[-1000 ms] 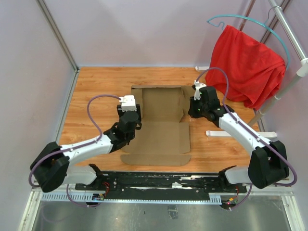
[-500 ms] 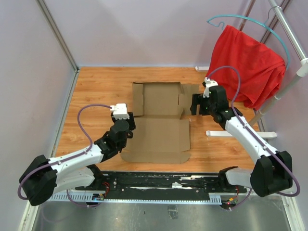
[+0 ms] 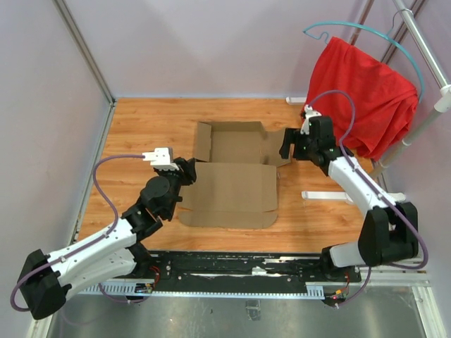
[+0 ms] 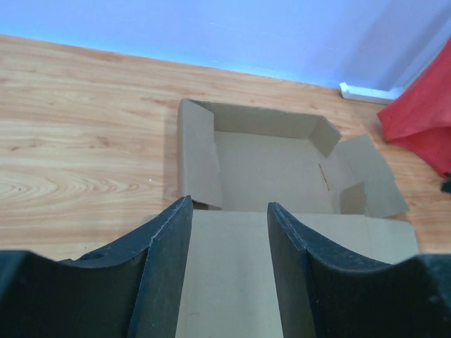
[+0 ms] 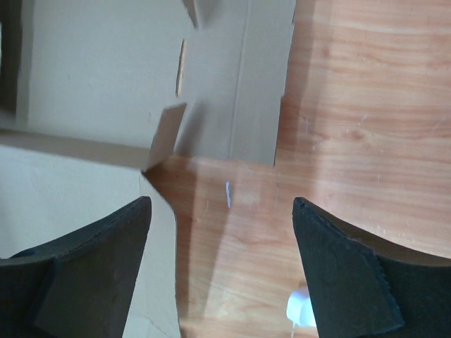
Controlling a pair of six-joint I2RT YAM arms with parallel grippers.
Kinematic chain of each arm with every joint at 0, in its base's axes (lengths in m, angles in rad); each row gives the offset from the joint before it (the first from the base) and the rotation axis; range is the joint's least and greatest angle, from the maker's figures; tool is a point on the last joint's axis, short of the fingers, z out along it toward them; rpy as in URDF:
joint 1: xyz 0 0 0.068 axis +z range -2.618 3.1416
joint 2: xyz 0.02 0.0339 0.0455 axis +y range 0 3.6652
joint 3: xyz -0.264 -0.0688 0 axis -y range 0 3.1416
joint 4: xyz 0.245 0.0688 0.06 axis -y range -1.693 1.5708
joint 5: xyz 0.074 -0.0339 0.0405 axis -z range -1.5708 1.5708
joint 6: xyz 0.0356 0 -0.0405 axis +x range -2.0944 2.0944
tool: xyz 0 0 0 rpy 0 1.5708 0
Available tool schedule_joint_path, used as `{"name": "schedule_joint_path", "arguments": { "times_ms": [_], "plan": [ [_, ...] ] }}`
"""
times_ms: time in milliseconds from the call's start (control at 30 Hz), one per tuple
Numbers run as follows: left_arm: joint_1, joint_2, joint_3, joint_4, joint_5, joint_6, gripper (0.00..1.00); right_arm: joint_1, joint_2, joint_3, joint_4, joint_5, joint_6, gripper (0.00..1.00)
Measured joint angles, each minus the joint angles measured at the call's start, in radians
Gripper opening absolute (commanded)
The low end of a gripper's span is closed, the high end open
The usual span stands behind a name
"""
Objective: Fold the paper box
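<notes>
Left gripper (image 4: 229,205) gapes over the paper box (image 3: 236,193) edge.

The left arm (image 3: 91,243) stretches from its base at the near left corner diagonally forward and to the right, raised and sharply bent at the elbow, its white links ending in a black wrist. The left claw (image 3: 187,169) points forward and to the right; in the left wrist view its two dark fingers (image 4: 165,260) stand apart with a clear gap between them, gripping nothing. The right arm (image 3: 359,186) rises from its base at the near right and reaches forward and to the left, with its elbow bent. The right claw (image 3: 285,146) points left and tilts downward; in the right wrist view its fingers (image 5: 106,246) are spread wide, with nothing held between them.
</notes>
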Motion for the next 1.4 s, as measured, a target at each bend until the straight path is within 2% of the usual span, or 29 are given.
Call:
{"name": "schedule_joint_path", "arguments": {
  "times_ms": [233,333,633,967,1067,1233,1333,1400],
  "plan": [
    [0.000,0.035,0.025,-0.023,0.060,-0.005,0.52,-0.116,0.310,0.280,-0.009,-0.118,0.050,0.78],
    [0.000,0.058,0.027,-0.027,0.085,-0.011,0.52,-0.169,0.414,0.332,-0.014,-0.163,0.067,0.76],
    [0.000,0.167,0.055,-0.027,0.143,-0.015,0.52,-0.180,0.545,0.398,-0.062,-0.235,0.064,0.72],
    [0.000,0.126,0.051,-0.031,0.149,-0.029,0.52,-0.142,0.627,0.450,-0.111,-0.237,0.036,0.63],
    [0.000,0.126,0.051,-0.048,0.146,-0.034,0.52,-0.121,0.650,0.451,-0.122,-0.234,0.032,0.55],
    [0.000,0.119,0.054,-0.080,0.147,-0.040,0.52,-0.109,0.662,0.451,-0.137,-0.233,0.029,0.18],
    [0.000,0.098,0.054,-0.093,0.147,-0.042,0.52,-0.109,0.661,0.444,-0.132,-0.235,0.035,0.07],
    [0.000,0.089,0.054,-0.097,0.146,-0.045,0.52,-0.109,0.652,0.424,-0.125,-0.237,0.040,0.03]
  ]
}}
